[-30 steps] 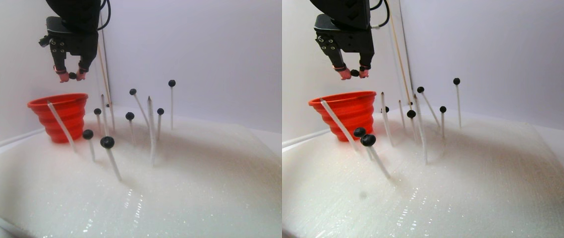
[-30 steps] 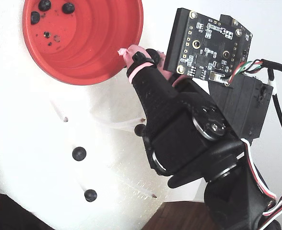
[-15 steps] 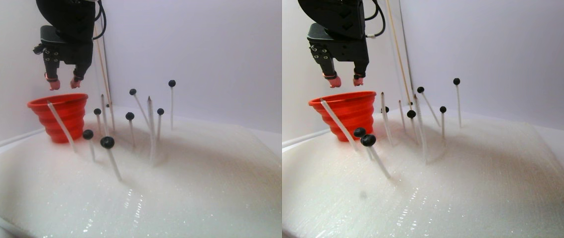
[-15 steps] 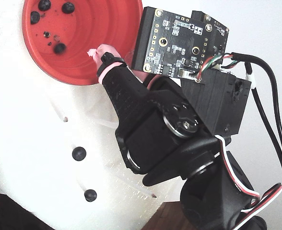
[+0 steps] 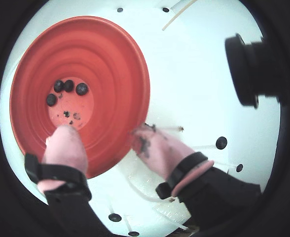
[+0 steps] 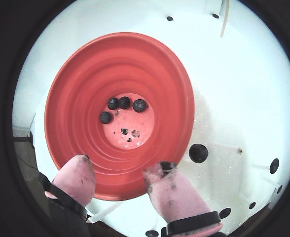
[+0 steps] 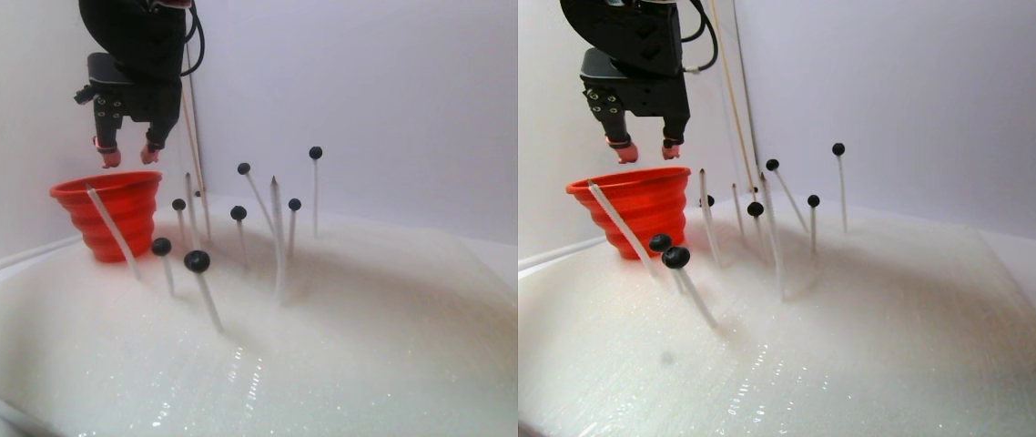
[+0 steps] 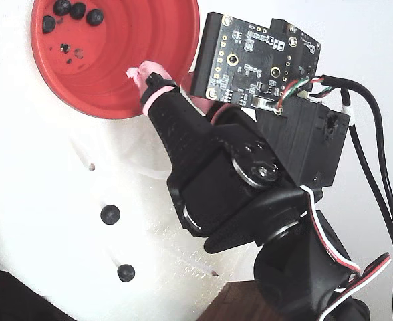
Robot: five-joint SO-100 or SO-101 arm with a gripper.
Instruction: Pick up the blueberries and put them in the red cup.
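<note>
The red cup (image 7: 113,214) stands at the left of the white foam sheet. I look straight down into it in both wrist views (image 5: 110,59) (image 6: 86,89). Several blueberries (image 6: 124,102) (image 5: 68,86) (image 8: 77,10) lie together at the edge of the cup's base. My gripper (image 7: 128,157) hangs just above the cup's rim, open, with nothing between its pink fingertips (image 6: 81,168) (image 5: 103,133). More blueberries (image 7: 198,261) sit on top of thin white sticks to the right of the cup. One of these blueberries (image 6: 198,153) is close beside the cup wall.
Bare white sticks (image 7: 274,228) and berry-topped ones crowd the foam sheet (image 7: 345,346) right of the cup. A tall thin rod (image 7: 192,137) rises behind the arm. A wall closes the back. A dark table edge (image 8: 230,301) shows beyond the foam.
A second ago my gripper held a berry above the cup. It has opened, and the berry now lies with the others in the cup.
</note>
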